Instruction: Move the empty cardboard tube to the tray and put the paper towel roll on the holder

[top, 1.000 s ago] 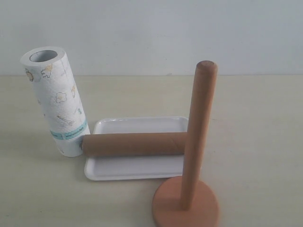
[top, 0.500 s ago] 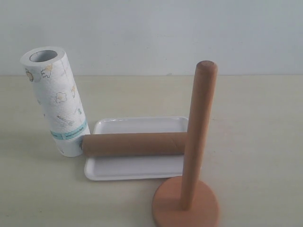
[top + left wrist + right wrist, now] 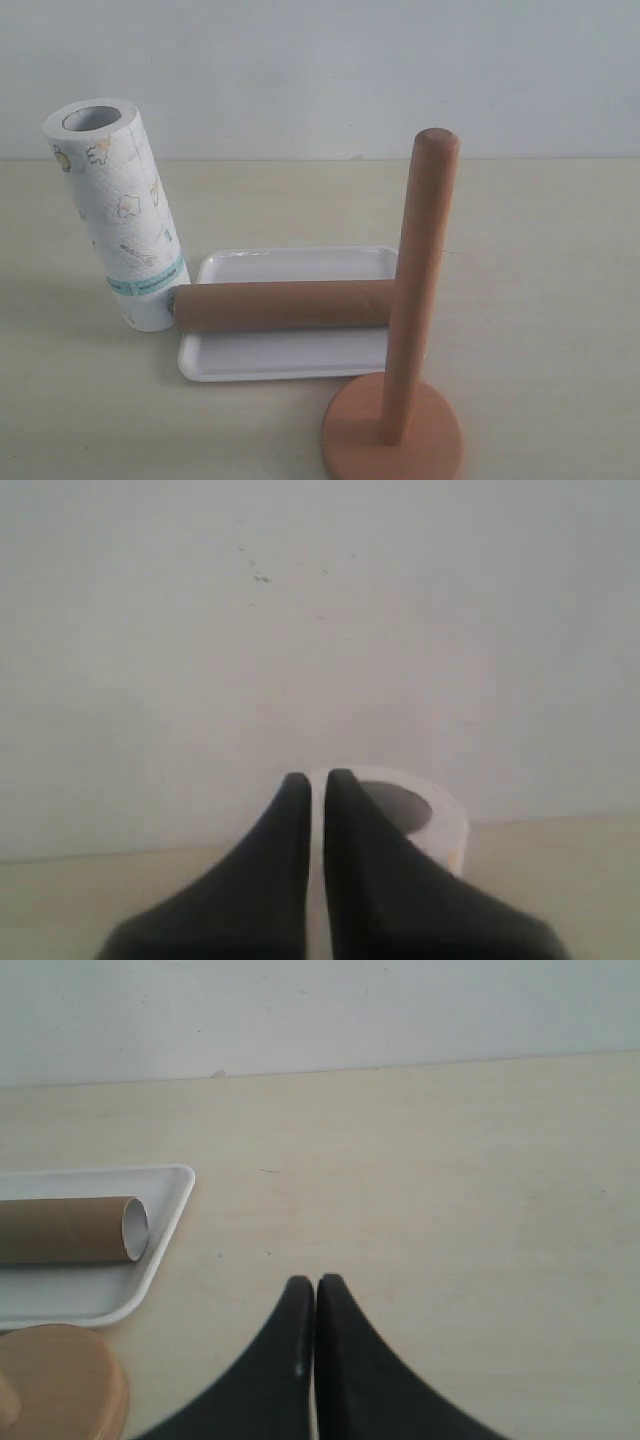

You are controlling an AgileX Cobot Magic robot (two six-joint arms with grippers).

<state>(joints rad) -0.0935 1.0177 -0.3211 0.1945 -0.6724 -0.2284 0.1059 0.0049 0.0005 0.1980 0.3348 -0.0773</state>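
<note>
The paper towel roll [image 3: 125, 225] stands upright on the table, its lower end against the left end of the empty cardboard tube [image 3: 285, 305]. That tube lies lengthwise across the white tray [image 3: 290, 355]. The wooden holder [image 3: 415, 290] stands bare in front of the tray's right end. Neither gripper shows in the exterior view. My left gripper [image 3: 317, 778] is shut and holds nothing, with the roll's open top [image 3: 445, 825] beyond its tips. My right gripper [image 3: 316, 1282] is shut over bare table, apart from the tube [image 3: 60, 1230], the tray [image 3: 170, 1220] and the holder's base [image 3: 60, 1380].
A pale wall runs behind the light wooden table [image 3: 540, 260]. The tube's left end sticks out slightly past the tray's rim.
</note>
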